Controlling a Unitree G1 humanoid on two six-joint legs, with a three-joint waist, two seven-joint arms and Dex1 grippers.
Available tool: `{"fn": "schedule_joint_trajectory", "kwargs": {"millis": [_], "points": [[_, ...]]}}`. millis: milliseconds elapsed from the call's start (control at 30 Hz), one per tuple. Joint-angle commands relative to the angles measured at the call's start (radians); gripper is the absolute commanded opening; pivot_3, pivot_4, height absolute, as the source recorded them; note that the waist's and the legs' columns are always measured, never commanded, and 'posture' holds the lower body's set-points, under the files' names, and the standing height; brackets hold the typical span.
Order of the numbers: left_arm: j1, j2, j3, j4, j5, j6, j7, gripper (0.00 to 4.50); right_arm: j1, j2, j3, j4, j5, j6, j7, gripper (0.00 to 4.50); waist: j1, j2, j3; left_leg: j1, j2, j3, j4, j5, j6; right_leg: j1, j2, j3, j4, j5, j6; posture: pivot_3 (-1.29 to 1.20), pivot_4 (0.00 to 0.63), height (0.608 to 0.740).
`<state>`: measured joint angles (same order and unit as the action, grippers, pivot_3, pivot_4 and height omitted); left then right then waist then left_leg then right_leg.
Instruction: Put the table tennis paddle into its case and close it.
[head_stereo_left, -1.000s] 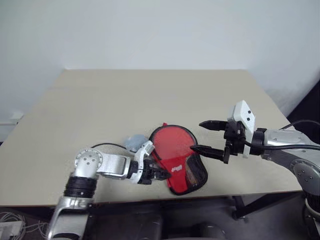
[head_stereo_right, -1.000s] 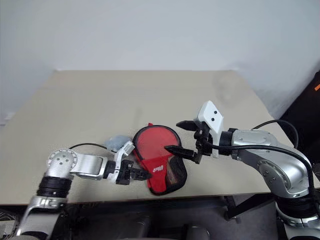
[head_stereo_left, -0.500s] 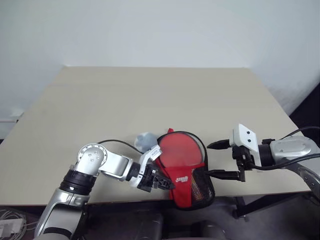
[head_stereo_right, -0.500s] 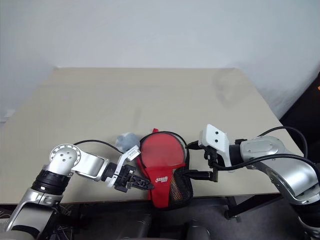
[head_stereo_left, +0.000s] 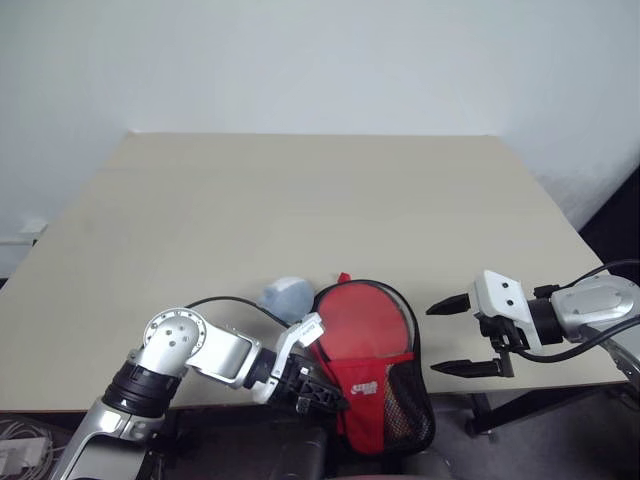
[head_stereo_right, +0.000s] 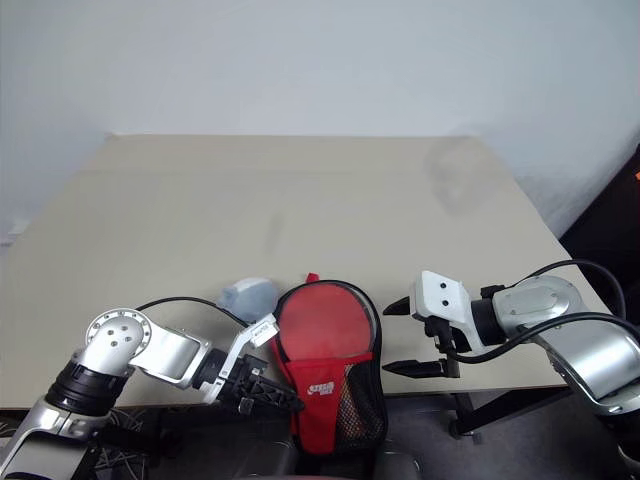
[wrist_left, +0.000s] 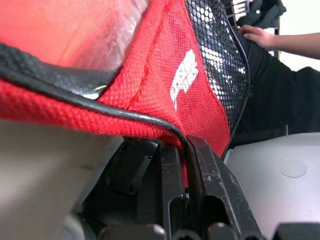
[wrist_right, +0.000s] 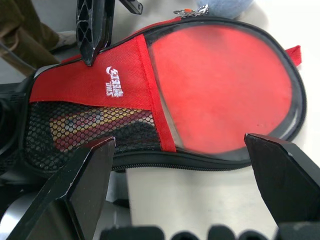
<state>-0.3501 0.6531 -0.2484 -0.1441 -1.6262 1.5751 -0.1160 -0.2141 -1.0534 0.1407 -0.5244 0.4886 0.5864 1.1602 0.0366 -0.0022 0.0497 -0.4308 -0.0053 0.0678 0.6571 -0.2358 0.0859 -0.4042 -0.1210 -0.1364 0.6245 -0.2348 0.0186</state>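
Plain test room or lab, bare beige table (head_stereo_left: 300, 200) against blank white wall (head_stereo_left: 320, 60), loose cables (head_stereo_left: 15, 440) on floor

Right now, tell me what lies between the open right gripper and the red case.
Nothing. In the left eye view, only bare table and its front edge separate the right gripper from the case. The right wrist view shows the same gap.

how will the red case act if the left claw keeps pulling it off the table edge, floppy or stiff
The case is probably stiff at its round end, where the table tennis paddle fills it flat. Its mesh end hangs over the table edge, so it may droop or slide off. The left claw pinches only the thin fabric rim, so the case could swing.
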Motion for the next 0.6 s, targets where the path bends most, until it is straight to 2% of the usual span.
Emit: {"fn": "schedule_joint_trajectory", "kwargs": {"millis": [33,133,233,400,500,567,600], "points": [[0.020,-0.002,-0.012,-0.048,-0.027,-0.024,0.012,0.02,-0.016,0.011,-0.008,-0.015,-0.009,-0.015,0.005,4.50,-0.001,0.000,0.000,0.000,0.000,0.000,0.000,0.000,0.000,0.000,0.000,0.000,0.000,0.000,0.000,0.00,0.000,0.715],[0.020,-0.007,-0.011,-0.035,-0.017,-0.043,0.025,0.02,-0.026,0.024,-0.002,-0.009,-0.015,-0.014,-0.001,4.50,0.000,0.000,0.000,0.000,0.000,0.001,0.002,0.000,0.000,0.000,0.000,0.001,0.001,0.001,0.000,0.00,0.000,0.715],[0.012,-0.015,0.014,-0.009,0.002,-0.071,0.049,0.71,-0.038,0.035,0.002,0.012,-0.035,-0.021,-0.005,4.50,0.000,0.000,0.000,0.000,0.000,0.001,0.003,0.000,0.000,0.000,0.000,0.001,0.001,0.001,0.000,0.00,0.000,0.715],[0.007,0.045,0.052,-0.011,-0.045,-0.077,0.034,2.42,-0.089,0.036,0.011,0.077,-0.068,-0.051,0.031,4.50,-0.001,0.000,0.000,0.000,0.000,0.003,0.004,0.000,0.000,0.000,0.000,0.002,0.001,0.003,0.000,0.00,0.000,0.715],[-0.001,0.117,0.078,-0.037,-0.124,-0.099,0.026,3.46,-0.115,0.044,0.014,0.097,-0.073,-0.058,0.043,4.50,-0.002,0.000,0.000,0.000,0.000,0.003,0.004,0.000,0.000,0.000,0.000,0.003,0.002,0.004,0.000,0.00,0.000,0.715],[-0.017,0.175,0.110,-0.097,-0.099,-0.087,-0.038,4.11,-0.128,0.055,0.014,0.114,-0.079,-0.062,0.039,4.50,-0.002,0.000,0.000,0.000,0.001,0.003,0.004,0.000,0.000,-0.001,0.000,0.003,0.002,0.003,0.000,0.00,0.000,0.715],[-0.021,0.193,0.116,-0.122,-0.083,-0.084,-0.065,4.11,-0.131,0.058,0.013,0.120,-0.081,-0.065,0.038,4.50,-0.002,0.000,0.000,0.000,0.001,0.004,0.004,0.000,0.000,-0.001,0.001,0.003,0.002,0.003,0.000,0.00,0.000,0.715]]}}
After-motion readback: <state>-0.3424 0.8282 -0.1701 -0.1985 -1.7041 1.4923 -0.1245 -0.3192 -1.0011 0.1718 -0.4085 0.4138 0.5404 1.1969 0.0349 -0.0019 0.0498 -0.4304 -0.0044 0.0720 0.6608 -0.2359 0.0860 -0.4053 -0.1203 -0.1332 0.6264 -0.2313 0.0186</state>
